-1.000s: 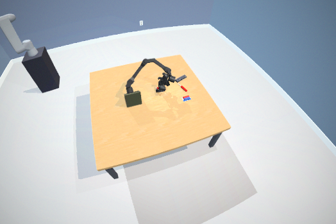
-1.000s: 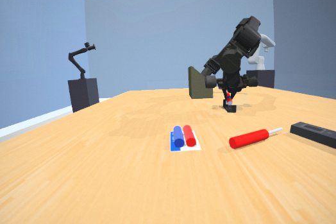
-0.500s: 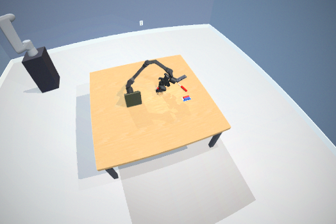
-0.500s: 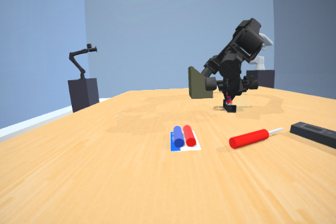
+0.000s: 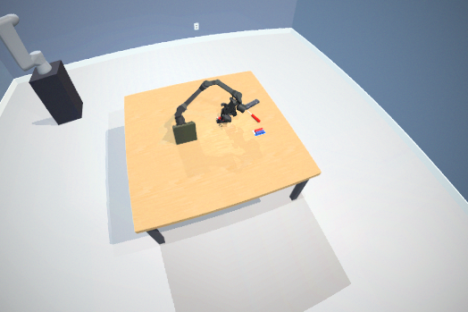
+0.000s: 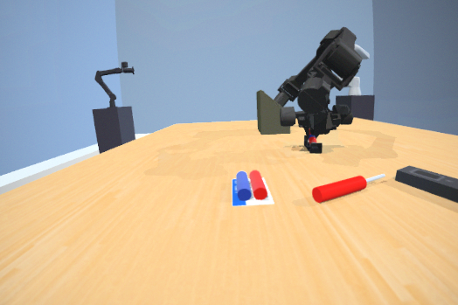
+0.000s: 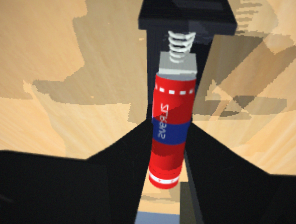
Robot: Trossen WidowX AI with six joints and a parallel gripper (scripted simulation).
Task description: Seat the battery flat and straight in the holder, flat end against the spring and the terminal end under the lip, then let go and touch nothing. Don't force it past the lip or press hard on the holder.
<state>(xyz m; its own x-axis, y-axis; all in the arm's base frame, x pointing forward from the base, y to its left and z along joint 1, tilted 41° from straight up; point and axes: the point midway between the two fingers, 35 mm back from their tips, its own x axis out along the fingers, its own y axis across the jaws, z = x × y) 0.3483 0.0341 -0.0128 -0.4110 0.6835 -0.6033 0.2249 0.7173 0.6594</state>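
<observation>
The red battery with a blue band (image 7: 170,132) (image 6: 312,139) is between the fingers of my gripper (image 7: 168,127) (image 6: 310,135), which is shut on it. In the wrist view its upper end is at the grey plate (image 7: 178,64) on the end of the spring (image 7: 181,46); whether they press together is unclear. The battery is slightly askew to the black holder (image 7: 187,15) (image 6: 315,149), and looks tilted in the exterior view. The holder stands on the table under the gripper. The fingers and battery hide the holder's other end and lip.
A blue and a red cylinder (image 6: 243,185) (image 6: 258,184) lie on a blue and white card (image 6: 267,200). A red-handled screwdriver (image 6: 340,189) (image 5: 255,117) and a dark remote-like bar (image 6: 426,181) (image 5: 253,104) lie near them. A dark green block (image 5: 185,133) (image 6: 267,115) stands by the arm's base.
</observation>
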